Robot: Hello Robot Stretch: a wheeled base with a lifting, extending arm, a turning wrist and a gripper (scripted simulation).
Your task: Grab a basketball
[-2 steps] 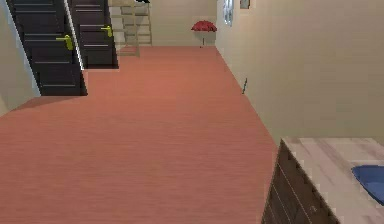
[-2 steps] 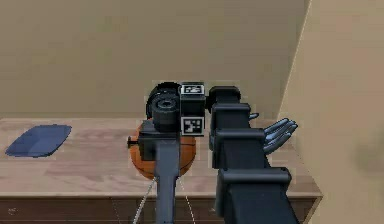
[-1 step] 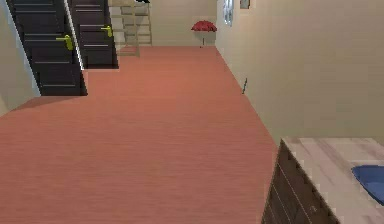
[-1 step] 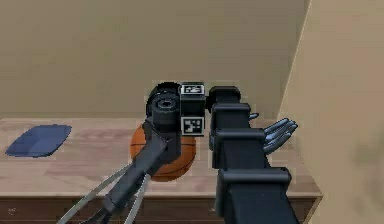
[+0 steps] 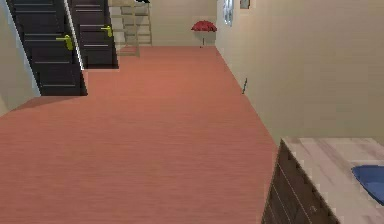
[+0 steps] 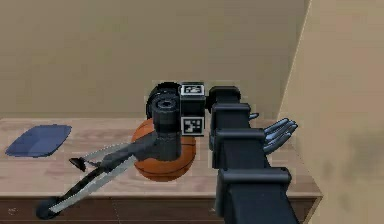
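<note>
Hand: dark body at top of basketball, thin fingers running down-left from basketball. Spread or pressed together: cannot tell, nor whether it holds anything. Basketball orange, resting on worktop. Blue cloth well left of basketball.

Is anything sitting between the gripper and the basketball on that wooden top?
Nothing visible does. The gripper overlaps the orange basketball on the wooden top; whether they touch can't be told. The blue cloth lies apart, toward the arm side view's left.
</note>
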